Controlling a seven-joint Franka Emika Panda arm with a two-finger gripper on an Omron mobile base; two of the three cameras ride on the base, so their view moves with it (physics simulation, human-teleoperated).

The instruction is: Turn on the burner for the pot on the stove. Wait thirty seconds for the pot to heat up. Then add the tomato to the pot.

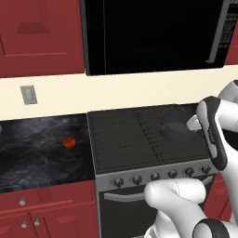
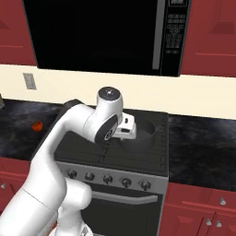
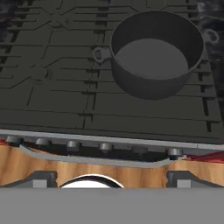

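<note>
The pot (image 3: 157, 52) sits empty on the stove (image 3: 57, 87), ahead of and below my gripper (image 3: 108, 175), whose tips stand wide apart, grasping nothing. The knobs (image 3: 105, 146) lie well below my tips in a close row; risk: turning a neighbouring knob and lighting the wrong burner. The tomato (image 1: 69, 142) rests on the counter (image 1: 28, 153), well off to my left.

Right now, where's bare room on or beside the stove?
Free: counter left of the stove, around the tomato; the left grates; counter right of the stove. Crowded: right rear, where the pot sits under the arm.
</note>
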